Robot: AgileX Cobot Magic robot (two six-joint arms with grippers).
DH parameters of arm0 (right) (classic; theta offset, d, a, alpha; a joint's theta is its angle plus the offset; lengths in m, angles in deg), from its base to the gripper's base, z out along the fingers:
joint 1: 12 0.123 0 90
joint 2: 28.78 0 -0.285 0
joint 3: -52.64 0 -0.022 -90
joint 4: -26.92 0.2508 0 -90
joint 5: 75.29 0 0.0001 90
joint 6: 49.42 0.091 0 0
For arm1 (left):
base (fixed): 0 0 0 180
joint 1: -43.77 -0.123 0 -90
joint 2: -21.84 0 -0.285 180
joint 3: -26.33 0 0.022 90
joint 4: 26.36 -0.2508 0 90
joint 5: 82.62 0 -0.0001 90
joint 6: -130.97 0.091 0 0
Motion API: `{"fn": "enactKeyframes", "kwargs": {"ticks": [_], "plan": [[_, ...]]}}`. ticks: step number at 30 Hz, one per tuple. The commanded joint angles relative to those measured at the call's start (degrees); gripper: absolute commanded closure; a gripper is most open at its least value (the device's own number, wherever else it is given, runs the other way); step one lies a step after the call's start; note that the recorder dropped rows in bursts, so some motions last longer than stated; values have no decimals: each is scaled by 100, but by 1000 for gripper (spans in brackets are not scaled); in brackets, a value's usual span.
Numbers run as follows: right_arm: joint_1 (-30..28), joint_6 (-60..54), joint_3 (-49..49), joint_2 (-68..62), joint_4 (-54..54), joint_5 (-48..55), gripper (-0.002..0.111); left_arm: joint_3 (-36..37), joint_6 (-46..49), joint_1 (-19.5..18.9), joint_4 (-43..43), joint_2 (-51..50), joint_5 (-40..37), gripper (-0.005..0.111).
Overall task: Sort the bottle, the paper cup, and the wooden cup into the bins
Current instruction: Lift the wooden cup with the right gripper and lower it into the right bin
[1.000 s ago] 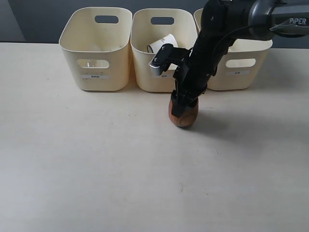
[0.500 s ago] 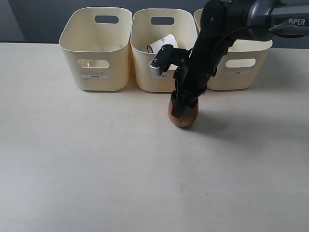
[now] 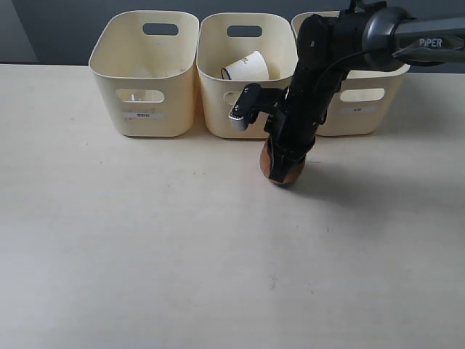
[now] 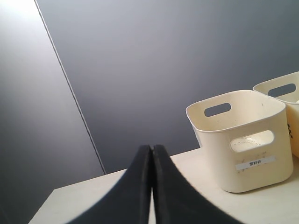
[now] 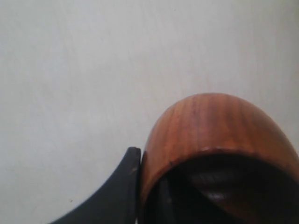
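— Where was the wooden cup (image 3: 290, 173)?
— Just before the bins (image 3: 145, 87), its wall pinched by the right gripper (image 3: 280, 161). The left gripper (image 4: 151, 186) was clenched on nothing.
— The risk?
— Probably that rim-only grip: the round cup could pivot and drop.

The arm (image 3: 320, 69) hides part of the rightmost bin (image 3: 386, 109) — its label (image 3: 356, 110) too small to read.

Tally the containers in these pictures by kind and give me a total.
bins: 3
paper cup: 1
wooden cup: 1
Total: 5
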Motion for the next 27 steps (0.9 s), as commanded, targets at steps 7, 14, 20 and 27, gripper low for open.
{"fn": "enactKeyframes", "kwargs": {"ticks": [7,14,20,27], "plan": [[-2,-121,24,712,-65,247,109,10,-13,8,-2,13,14,107],[-2,-121,24,1716,-65,414,109,10,-13,8,-2,13,14,107],[-15,-121,24,2745,-144,-17,109,10,-13,8,-2,13,14,107],[-21,613,24,3301,-635,-1143,109,10,-13,8,-2,13,14,107]]}}
